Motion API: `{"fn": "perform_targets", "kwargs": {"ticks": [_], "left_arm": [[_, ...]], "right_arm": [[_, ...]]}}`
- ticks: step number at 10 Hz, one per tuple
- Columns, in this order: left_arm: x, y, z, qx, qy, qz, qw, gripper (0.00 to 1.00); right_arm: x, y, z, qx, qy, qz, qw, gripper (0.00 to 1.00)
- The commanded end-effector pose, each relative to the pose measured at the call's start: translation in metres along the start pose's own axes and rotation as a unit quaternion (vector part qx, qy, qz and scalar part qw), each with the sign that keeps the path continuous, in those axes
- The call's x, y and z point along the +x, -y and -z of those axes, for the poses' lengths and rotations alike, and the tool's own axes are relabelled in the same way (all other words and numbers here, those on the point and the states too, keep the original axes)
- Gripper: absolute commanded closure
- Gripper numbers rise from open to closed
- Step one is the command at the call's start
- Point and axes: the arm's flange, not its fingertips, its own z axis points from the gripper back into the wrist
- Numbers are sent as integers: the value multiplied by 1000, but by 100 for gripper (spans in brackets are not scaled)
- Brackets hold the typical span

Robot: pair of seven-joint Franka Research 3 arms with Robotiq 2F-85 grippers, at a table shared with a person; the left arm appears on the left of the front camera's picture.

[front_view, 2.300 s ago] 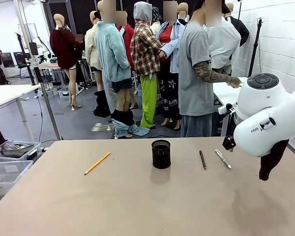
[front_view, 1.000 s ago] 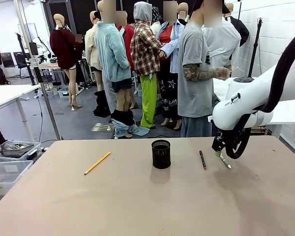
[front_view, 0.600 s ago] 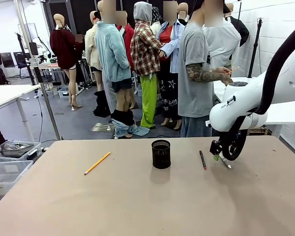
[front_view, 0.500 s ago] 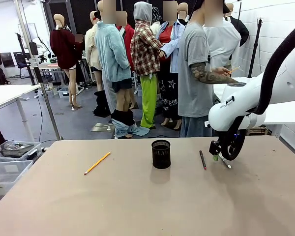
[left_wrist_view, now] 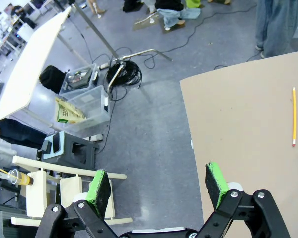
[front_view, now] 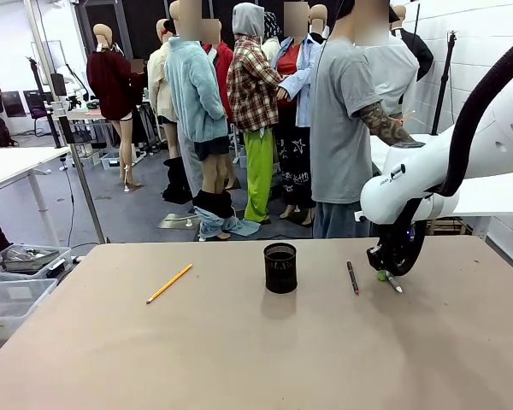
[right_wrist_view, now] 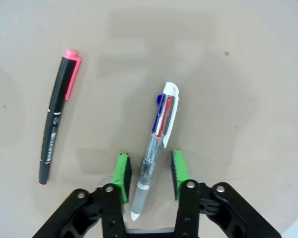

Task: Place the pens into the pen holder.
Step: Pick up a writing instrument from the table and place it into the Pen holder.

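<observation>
Whitish pen [right_wrist_view: 161, 124] lies between right end effector [right_wrist_view: 150, 171] jaws.

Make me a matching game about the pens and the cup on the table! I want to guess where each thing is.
Things:
1. yellow pencil
2. pen holder
3. black pen with pink cap
4. white pen

Places:
A. lying between the jaws of the right gripper
B. standing upright in the middle of the table
C. lying alone on the robot's left part of the table
D. lying flat between the pen holder and the white pen

Pairs: 1-C, 2-B, 3-D, 4-A
</observation>
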Motion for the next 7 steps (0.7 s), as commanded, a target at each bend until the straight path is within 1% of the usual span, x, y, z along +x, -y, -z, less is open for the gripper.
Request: {"fn": "perform_targets", "kwargs": {"ticks": [1,3,4,5,6,7], "left_arm": [[-1,-1,0,3,-2,0,1000,0],[-1,-1,0,3,-2,0,1000,0],[-1,-1,0,3,-2,0,1000,0],[-1,-1,0,3,-2,0,1000,0],[-1,-1,0,3,-2,0,1000,0],[-1,-1,0,3,-2,0,1000,0]], "right_arm": [[11,4,8,14,-20,-14,1000,100],[18,3,7,10,-40,-23,999,100],[18,4,3,10,-40,-28,999,100],[14,4,-5,15,-29,-41,999,100],[6,5,-17,28,-8,-64,998,100],[-4,5,-32,54,27,-108,992,100]]}}
